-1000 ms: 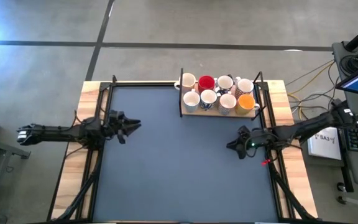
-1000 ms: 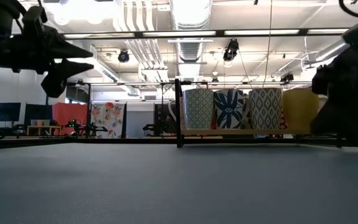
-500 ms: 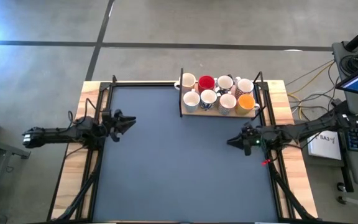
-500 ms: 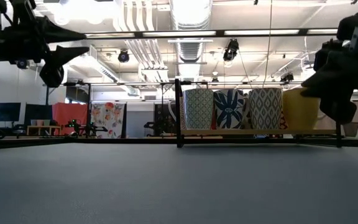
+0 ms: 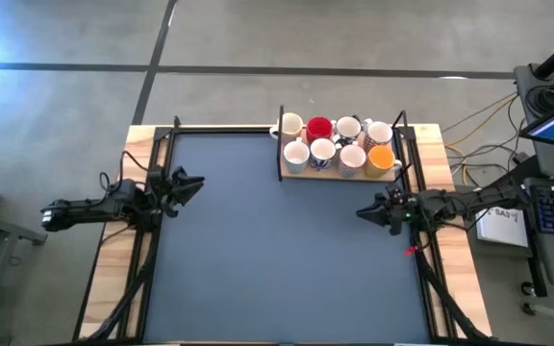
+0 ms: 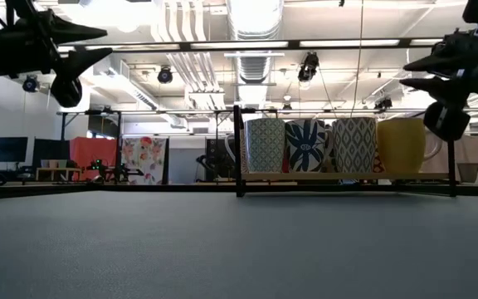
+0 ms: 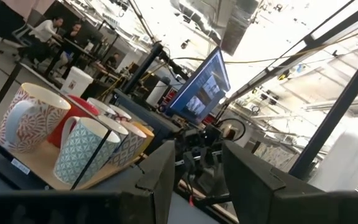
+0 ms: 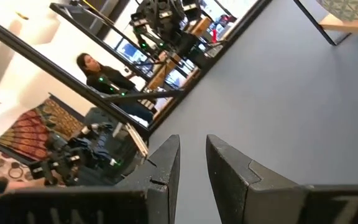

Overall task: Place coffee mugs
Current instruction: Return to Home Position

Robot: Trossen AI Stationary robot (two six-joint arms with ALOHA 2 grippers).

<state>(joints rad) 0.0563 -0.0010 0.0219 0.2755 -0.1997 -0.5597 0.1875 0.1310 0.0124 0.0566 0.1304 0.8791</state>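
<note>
Several coffee mugs (image 5: 339, 149) stand upright in two rows on a wooden tray (image 5: 308, 171) at the table's far right. Most are white or patterned, one is red (image 5: 318, 128) and one orange (image 5: 381, 159). The low view shows the front row of mugs (image 6: 305, 145) side by side, and the left wrist view shows the mugs (image 7: 73, 134) from the left. My left gripper (image 5: 192, 182) hovers open over the table's left side, far from the mugs. My right gripper (image 5: 364, 212) hovers open just near of the tray, pointing toward the table's left.
A black frame (image 5: 279, 144) stands along the tray's left end, and black rails (image 5: 157, 207) run down both sides of the dark mat (image 5: 277, 259). A monitor and cables sit beyond the table's right edge. A person (image 8: 101, 78) sits in the room beyond.
Both arms have risen. My left gripper has moved toward the table's left edge and upward. My right gripper has lifted from near the mat. The mugs have stayed put.
</note>
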